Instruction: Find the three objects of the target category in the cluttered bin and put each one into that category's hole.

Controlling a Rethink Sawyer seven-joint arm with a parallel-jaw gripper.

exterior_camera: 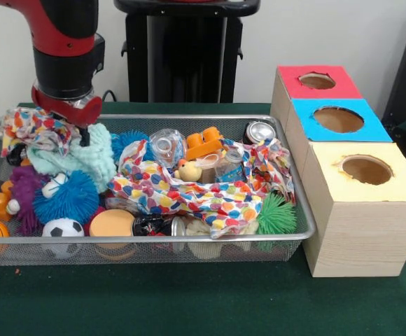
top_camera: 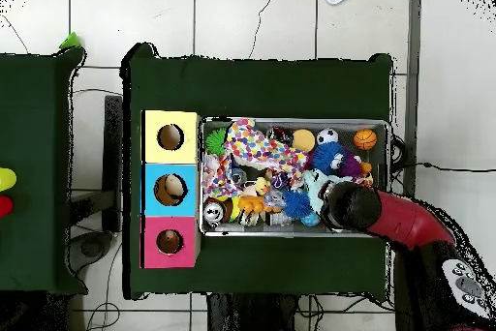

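Tool (exterior_camera: 85, 136) sat low over mint fuzzy cloth (exterior_camera: 77, 157) at far left of wire bin (exterior_camera: 297, 210); grip state unclear. Toys cluttered bin; red box (exterior_camera: 287, 87), blue box (exterior_camera: 301, 129), yellow box (exterior_camera: 329, 203) stood right.

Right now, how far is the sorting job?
Done: the overhead view shows something pale inside the blue box's hole; what it is, I cannot tell. In hand: the gripper is down on the mint cloth. Left: the bin is full of toys.

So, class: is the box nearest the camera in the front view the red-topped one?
No, the nearest box has a yellow top; the red-topped box stands farthest back.
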